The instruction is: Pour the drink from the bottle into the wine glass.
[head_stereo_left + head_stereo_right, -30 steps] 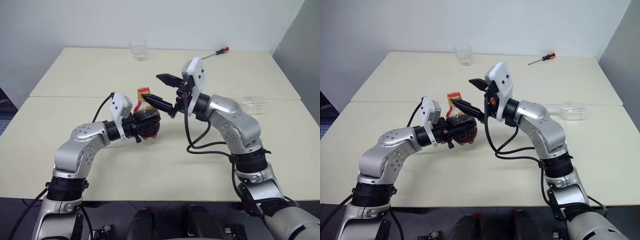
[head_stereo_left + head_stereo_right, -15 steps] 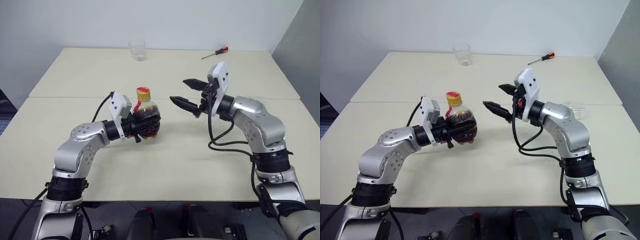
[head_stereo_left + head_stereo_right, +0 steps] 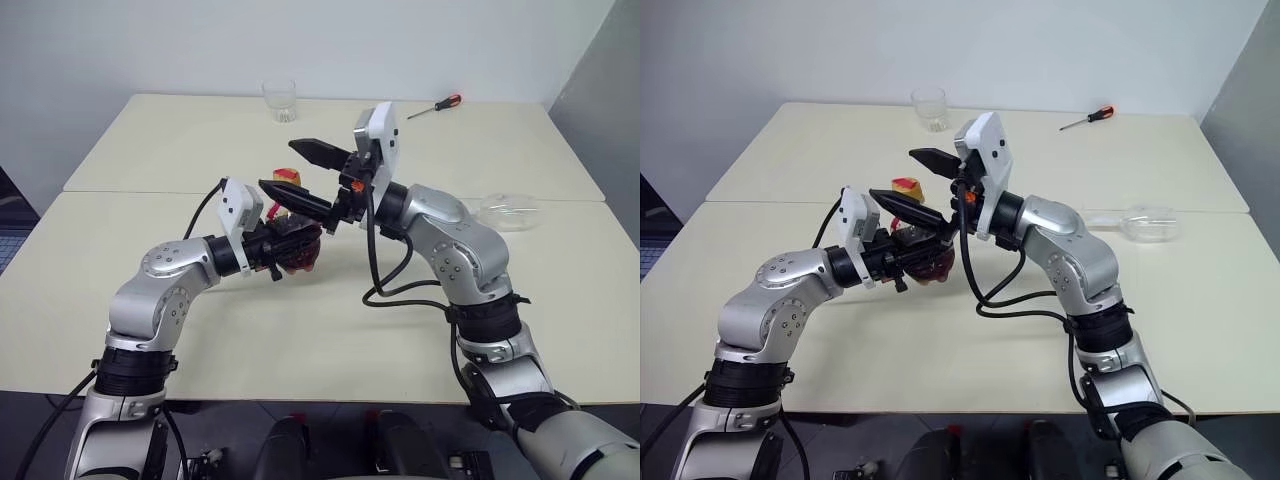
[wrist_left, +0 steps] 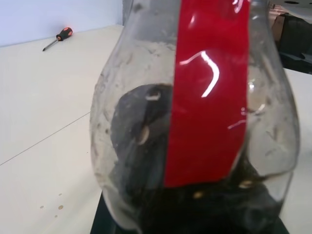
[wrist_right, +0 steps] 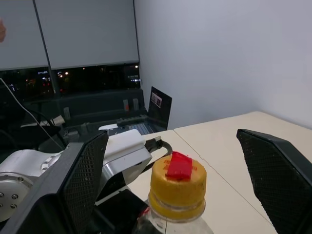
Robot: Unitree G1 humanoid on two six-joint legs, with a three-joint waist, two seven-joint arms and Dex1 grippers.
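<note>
Left gripper point(image 3: 285, 250) is clamped on the bottle point(image 3: 293, 243), 2 fingers tight round its round body, holding it upright above the table point(image 3: 300, 330). Likely held steady so the other hand can work the cap.

Dark drink point(image 4: 204, 204) sits low in the bottle, just past the left fingers; red label point(image 4: 207, 87) faces the left wrist camera.

Right gripper point(image 5: 175, 185) hangs spread wide, holding nothing. The yellow cap point(image 5: 177, 184) sits between its 2 fingers point(image 5: 80, 187), touching neither. Cap is still on, so unscrewing looks like the step in hand; pouring can't start yet.

Wine glass point(image 3: 510, 210) lies on its side on the table, well apart from both grippers, out past the right elbow. It probably needs standing up before any pour.

Farther off beyond the fingers: a tumbler point(image 3: 279, 100) and a screwdriver point(image 3: 434, 106), both untouched near the table's far edge.
</note>
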